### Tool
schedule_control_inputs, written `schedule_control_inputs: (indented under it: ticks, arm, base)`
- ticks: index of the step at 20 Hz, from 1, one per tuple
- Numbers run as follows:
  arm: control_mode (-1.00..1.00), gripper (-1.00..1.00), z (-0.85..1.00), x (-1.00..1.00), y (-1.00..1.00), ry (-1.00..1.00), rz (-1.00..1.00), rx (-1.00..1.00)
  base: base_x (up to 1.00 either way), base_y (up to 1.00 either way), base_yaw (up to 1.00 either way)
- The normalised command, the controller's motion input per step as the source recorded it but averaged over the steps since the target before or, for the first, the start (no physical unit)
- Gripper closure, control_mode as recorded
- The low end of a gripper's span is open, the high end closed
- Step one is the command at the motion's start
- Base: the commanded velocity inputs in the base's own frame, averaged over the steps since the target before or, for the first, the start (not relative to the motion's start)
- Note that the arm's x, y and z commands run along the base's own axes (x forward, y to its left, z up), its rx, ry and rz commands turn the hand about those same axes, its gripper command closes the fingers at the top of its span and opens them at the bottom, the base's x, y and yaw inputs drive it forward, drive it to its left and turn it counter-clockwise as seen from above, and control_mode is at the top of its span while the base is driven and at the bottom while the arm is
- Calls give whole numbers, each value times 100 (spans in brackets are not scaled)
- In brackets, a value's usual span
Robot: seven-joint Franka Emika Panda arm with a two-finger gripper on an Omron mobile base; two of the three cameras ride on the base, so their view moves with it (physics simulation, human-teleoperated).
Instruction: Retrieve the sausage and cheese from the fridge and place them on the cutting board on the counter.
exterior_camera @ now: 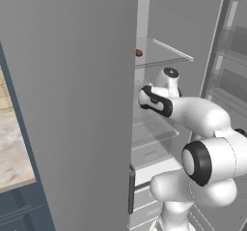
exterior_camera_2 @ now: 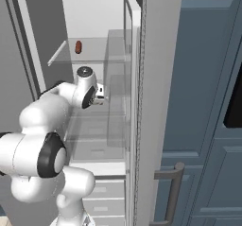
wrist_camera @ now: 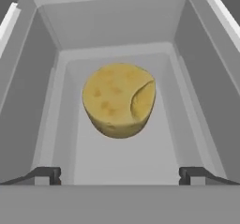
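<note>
Cheese [wrist_camera: 119,100] just ahead of spread claw [wrist_camera: 120,175]

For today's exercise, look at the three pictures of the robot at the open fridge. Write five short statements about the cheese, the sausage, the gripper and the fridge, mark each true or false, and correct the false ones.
1. The gripper is shut on the cheese. False: its jaws stand wide open, with the cheese lying ahead between them, untouched.
2. The sausage lies on an upper shelf of the fridge. True.
3. The fridge door is closed. False: it stands open and the arm reaches inside.
4. The cheese lies on the fridge's white interior. True.
5. The sausage is beside the cheese in the hand view. False: there the cheese lies alone.
</note>
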Motion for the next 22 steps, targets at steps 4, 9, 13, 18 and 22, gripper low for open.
schedule_control_inputs:
  ticks: [4, 9, 13, 18, 22]
  arm:
    - [-100, -100, -9, 50, 8, 3, -5, 0]
    - [-100, -100, -12, 52, 1, 4, -5, 0]
    - [-100, -100, -19, 49, 0, 3, -5, 0]
    - [-100, -100, -23, 5, 0, 2, -2, 0]
    - [-100, 100, -18, 0, 0, 1, -1, 0]
  base:
    - [0, 0, 0]
    - [0, 0, 0]
    - [0, 0, 0]
    - [0, 0, 0]
    - [0, 0, 0]
